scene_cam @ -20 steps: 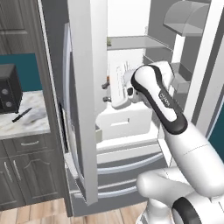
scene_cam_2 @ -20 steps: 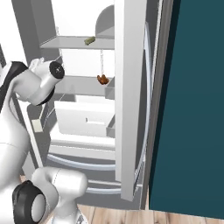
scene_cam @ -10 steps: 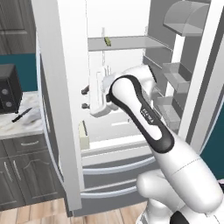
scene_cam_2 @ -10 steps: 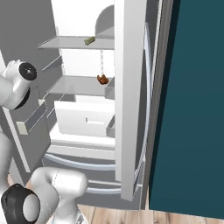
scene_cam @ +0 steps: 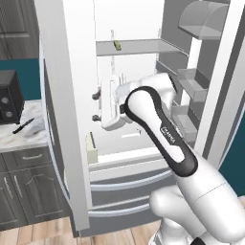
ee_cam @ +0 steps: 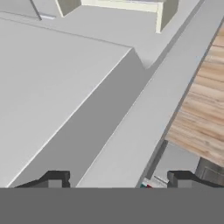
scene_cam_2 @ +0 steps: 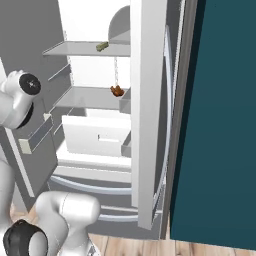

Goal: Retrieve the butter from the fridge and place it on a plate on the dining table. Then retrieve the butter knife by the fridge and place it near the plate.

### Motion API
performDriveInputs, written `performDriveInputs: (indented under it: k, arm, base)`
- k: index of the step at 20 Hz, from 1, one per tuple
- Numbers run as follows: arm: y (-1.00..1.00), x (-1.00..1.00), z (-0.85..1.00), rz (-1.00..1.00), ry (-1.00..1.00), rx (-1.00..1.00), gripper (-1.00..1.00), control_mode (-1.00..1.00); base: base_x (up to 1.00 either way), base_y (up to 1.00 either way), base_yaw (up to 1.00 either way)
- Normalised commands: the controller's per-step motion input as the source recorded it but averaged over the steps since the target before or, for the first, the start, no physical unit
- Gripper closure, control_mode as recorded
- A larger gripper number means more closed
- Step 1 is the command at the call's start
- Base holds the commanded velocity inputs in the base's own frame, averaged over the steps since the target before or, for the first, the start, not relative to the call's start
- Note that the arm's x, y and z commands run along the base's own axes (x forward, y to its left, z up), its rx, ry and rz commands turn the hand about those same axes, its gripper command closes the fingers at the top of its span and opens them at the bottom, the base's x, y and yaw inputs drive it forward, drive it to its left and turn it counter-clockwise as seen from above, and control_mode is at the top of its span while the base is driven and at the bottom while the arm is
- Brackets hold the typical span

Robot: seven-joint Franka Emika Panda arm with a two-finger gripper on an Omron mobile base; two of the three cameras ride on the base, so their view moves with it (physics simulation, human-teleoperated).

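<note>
The fridge (scene_cam: 143, 158) stands with both doors open, its white interior showing. The butter (scene_cam: 116, 45), a small yellow-olive stick, lies on the upper shelf, also visible as the butter (scene_cam_2: 102, 46) from the right. My gripper (scene_cam: 96, 105) hangs below that shelf, right beside the inner face of the left door (scene_cam: 67, 110). It is open, its tips (ee_cam: 54, 178) set wide apart with nothing between them. The black butter knife (scene_cam: 23, 126) rests on the marbled counter left of the fridge. The plate and the dining table are out of view.
An orange-brown food (scene_cam_2: 117, 91) sits on the middle shelf. A black appliance (scene_cam: 9, 95) stands on the counter behind the knife. The right door (scene_cam_2: 147, 115) juts out next to a teal wall (scene_cam_2: 220, 120). Wooden floor (ee_cam: 201, 122) lies below.
The left door has swung wider open as my arm swept left with it. My gripper's fingers have spread apart and stand free beside the door.
</note>
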Motion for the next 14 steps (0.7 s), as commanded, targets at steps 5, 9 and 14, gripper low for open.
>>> performDriveInputs:
  k: [5, 9, 14]
  arm:
    - [-0.65, -0.77, 0.07, 0.00, -0.05, -0.04, -1.00, -1.00]
    - [-0.74, -0.38, 0.04, 0.00, -0.06, -0.23, -1.00, -1.00]
    - [-0.74, -0.07, 0.17, 0.12, -0.07, -0.41, -1.00, -1.00]
  base:
    - [0.00, 0.00, 0.00]
    - [0.00, 0.00, 0.00]
    - [0.00, 0.00, 0.00]
